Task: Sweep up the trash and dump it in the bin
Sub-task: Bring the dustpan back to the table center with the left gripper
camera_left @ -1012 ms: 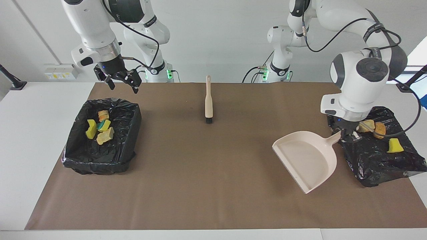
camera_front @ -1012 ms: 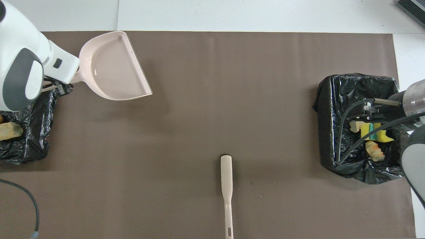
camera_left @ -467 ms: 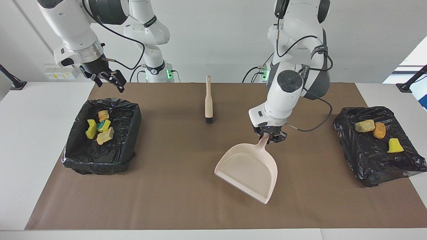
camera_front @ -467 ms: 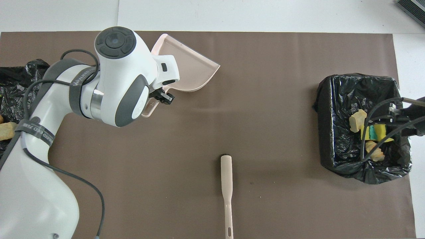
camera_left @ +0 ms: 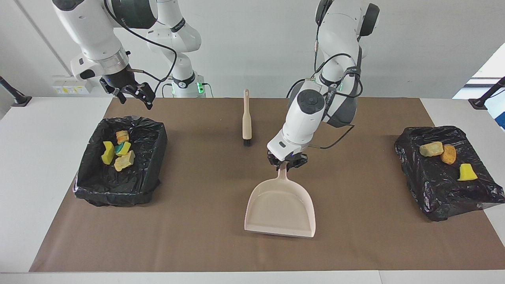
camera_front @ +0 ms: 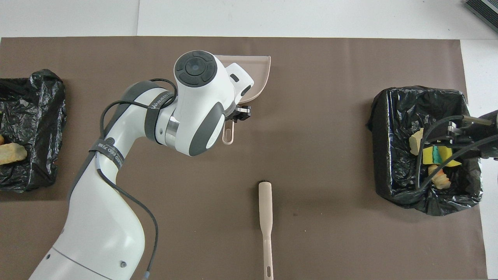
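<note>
1. Facing view: since a second earlier, the left gripper (camera_left: pixel 287 164) had carried the dustpan (camera_left: pixel 281 209) from beside the black sheet (camera_left: pixel 446 189) to mid-surface, jaws clamped on its handle.
2. The right gripper (camera_left: pixel 132 94), jaws wide and empty, hung over the bin (camera_left: pixel 118 185). Four scraps (camera_left: pixel 117 153) lay in the bin below those jaws; three scraps (camera_left: pixel 447 156) remained on the sheet, well apart from the left jaws. The brush (camera_left: pixel 247 118) lay unheld. I judged the task over halfway.
3. Overhead view: the left gripper (camera_front: pixel 241 114) gripped the dustpan (camera_front: pixel 258 74); the bin (camera_front: pixel 389 155) showed its scraps (camera_front: pixel 432 155).
</note>
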Controlling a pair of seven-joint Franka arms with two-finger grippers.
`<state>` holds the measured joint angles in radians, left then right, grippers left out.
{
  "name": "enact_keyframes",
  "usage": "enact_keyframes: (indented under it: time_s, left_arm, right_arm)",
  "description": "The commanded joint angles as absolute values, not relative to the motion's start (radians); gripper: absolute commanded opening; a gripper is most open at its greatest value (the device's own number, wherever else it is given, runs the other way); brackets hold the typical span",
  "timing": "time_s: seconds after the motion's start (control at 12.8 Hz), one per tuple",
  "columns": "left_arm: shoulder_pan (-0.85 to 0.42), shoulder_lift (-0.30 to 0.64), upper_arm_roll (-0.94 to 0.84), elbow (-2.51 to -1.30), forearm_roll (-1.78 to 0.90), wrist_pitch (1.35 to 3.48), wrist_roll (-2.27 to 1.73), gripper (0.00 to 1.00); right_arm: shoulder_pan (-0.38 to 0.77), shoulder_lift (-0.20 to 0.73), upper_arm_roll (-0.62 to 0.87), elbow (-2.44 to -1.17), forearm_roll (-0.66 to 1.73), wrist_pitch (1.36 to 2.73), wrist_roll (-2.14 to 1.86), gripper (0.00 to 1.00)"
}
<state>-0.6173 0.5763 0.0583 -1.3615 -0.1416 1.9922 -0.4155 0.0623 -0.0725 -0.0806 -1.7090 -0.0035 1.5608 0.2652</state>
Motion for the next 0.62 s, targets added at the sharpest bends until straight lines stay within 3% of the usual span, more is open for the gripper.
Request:
enact_keyframes:
  time_s: [0.0,0.55]
  left_arm:
    - [-0.661,0.673,0.072,-1.249,-0.160,2.014,-0.495,0.00]
    - [-0.724,0.660,0.072,-1.299,-0.166,2.019,-0.497,0.00]
  right_arm:
    - [0.064,-0.069,-0.086,-1.697,-0.002,1.549,0.241,1.00]
    - [0.064,-0.069,-0.086,-1.697,-0.002,1.549,0.241,1.00]
